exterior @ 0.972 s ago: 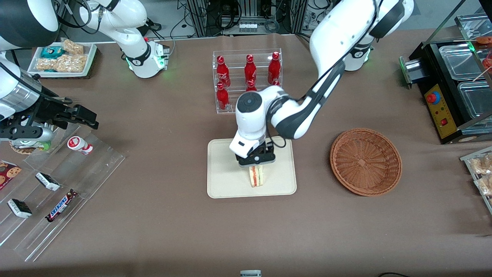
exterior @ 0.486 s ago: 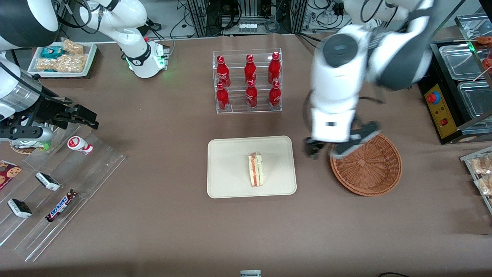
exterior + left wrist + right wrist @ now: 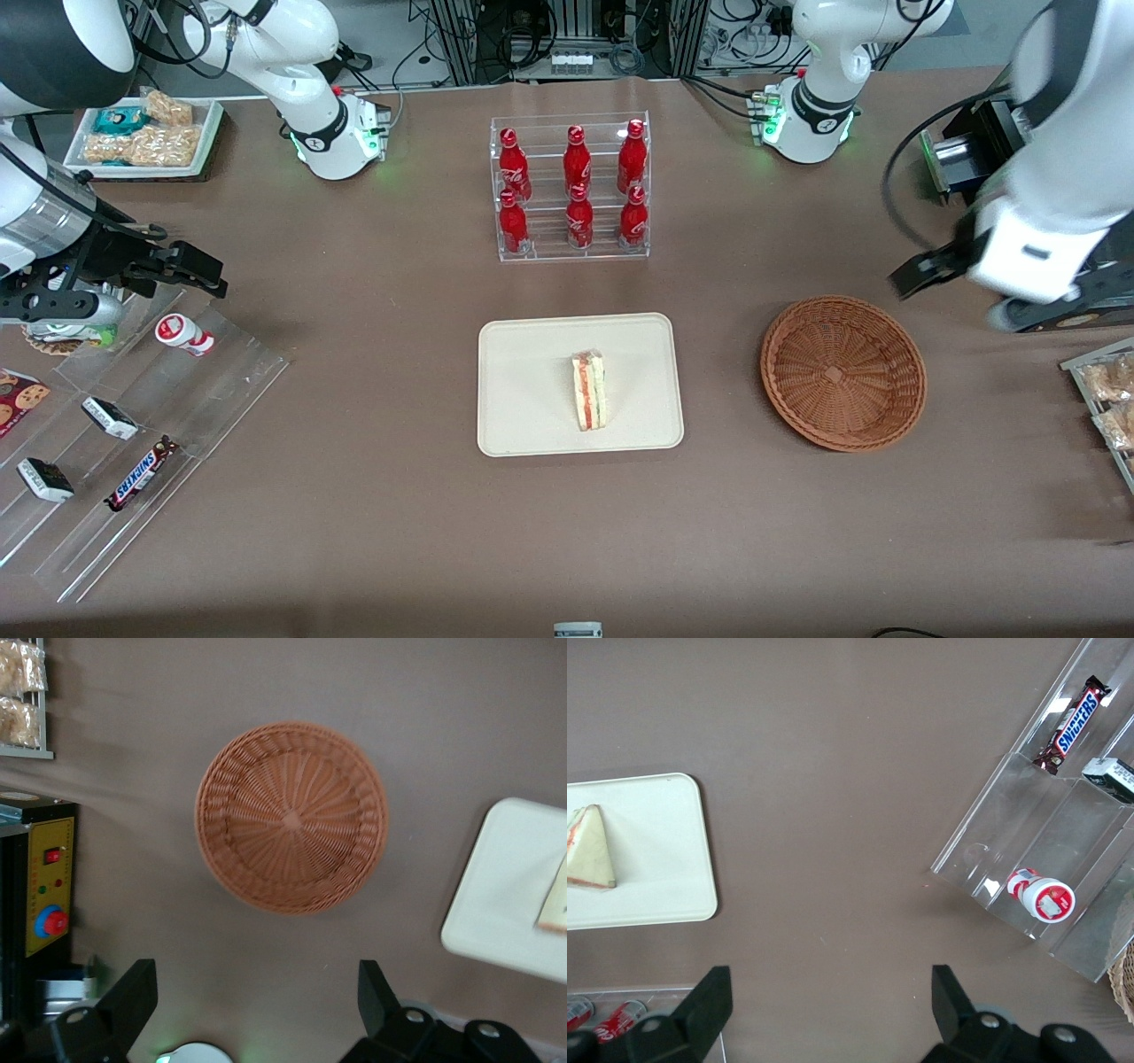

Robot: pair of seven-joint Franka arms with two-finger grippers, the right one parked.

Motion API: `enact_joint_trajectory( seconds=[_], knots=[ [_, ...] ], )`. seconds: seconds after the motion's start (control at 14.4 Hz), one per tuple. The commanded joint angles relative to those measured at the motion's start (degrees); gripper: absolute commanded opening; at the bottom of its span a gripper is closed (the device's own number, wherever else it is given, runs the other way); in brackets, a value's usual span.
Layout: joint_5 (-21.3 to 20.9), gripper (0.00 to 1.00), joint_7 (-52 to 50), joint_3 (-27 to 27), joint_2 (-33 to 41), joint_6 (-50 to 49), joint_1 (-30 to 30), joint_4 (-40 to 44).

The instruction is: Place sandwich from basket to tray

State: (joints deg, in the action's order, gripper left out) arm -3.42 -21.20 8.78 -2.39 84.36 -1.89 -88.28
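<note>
Brown tabletop: sandwich [image 3: 590,390] far from gripper [image 3: 988,288] fingers [image 3: 133,997].

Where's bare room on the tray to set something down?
The tray is bare between the sandwich and its rim toward the parked arm's end. The basket holds nothing. The gripper, fingers open, hangs high toward the working arm's end, clear of both.

basket [image 3: 843,372] – rough woven wicker; tray [image 3: 532,390] – smooth matt plastic; gripper [image 3: 257,1010] w/ black matt fingers, raised near basket.
</note>
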Motion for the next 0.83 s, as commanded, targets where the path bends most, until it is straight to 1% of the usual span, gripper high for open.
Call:
enact_joint_trajectory(
  seconds=[0.0,0.14,0.35,0.49,0.76],
  knots=[
    [3.7,1.0,14.1,-7.2,7.4,1.1,0.7,-8.1],
    [3.8,1.0,17.2,-7.6,5.7,3.6,0.4,-6.5],
    [3.4,1.0,17.8,-7.6,0.5,3.9,0.6,-0.5],
    [3.4,1.0,17.8,-7.6,-1.4,4.1,0.8,1.9],
    [3.2,1.0,17.8,-7.8,-1.4,3.7,0.7,2.9]
  ],
)
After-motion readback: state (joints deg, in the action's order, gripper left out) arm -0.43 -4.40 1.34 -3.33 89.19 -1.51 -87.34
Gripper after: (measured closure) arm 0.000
